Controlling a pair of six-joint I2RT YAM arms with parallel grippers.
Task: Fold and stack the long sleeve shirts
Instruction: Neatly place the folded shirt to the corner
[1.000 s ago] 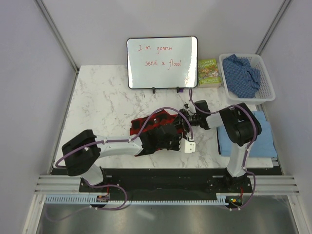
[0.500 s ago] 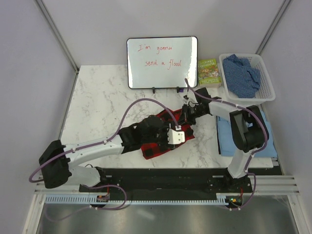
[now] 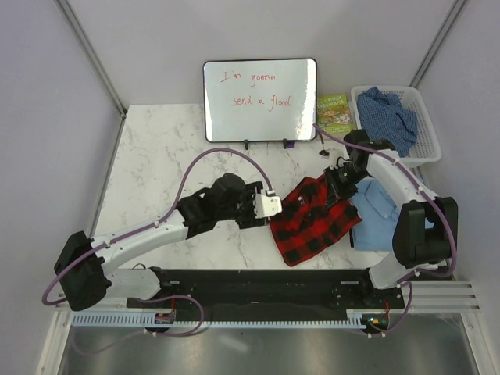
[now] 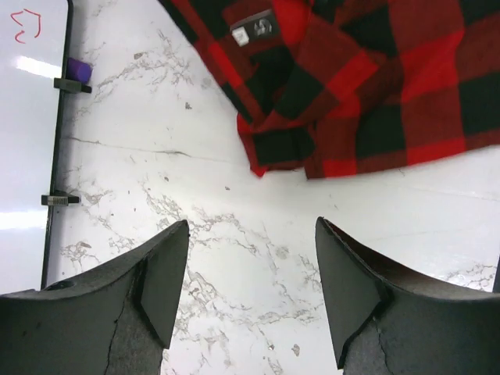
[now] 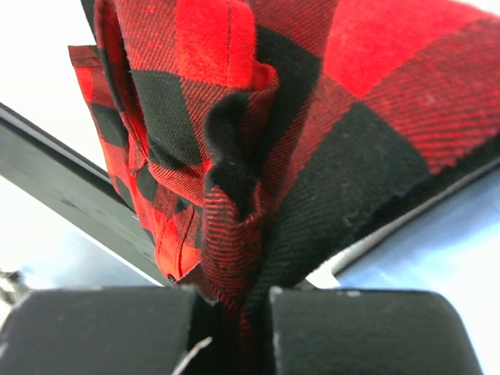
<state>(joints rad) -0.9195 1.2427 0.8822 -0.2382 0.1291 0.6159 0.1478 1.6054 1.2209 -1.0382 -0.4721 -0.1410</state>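
The right jaws are clamped on a bunched fold of the red-and-black checked flannel shirt (image 3: pixel 316 223), which hangs roughly folded right of centre over the marble counter (image 3: pixel 172 156), its 3 o'clock edge reaching the flat, plain light blue collared shirt (image 3: pixel 376 219). The left jaws stand wide apart and empty over bare marble at the flannel's 9 o'clock side. The task looks about midway: the flannel is not yet stacked, and the darker blue speckled shirt (image 3: pixel 389 117) sits crumpled in the white plastic basket (image 3: pixel 428 144) at 1 o'clock.
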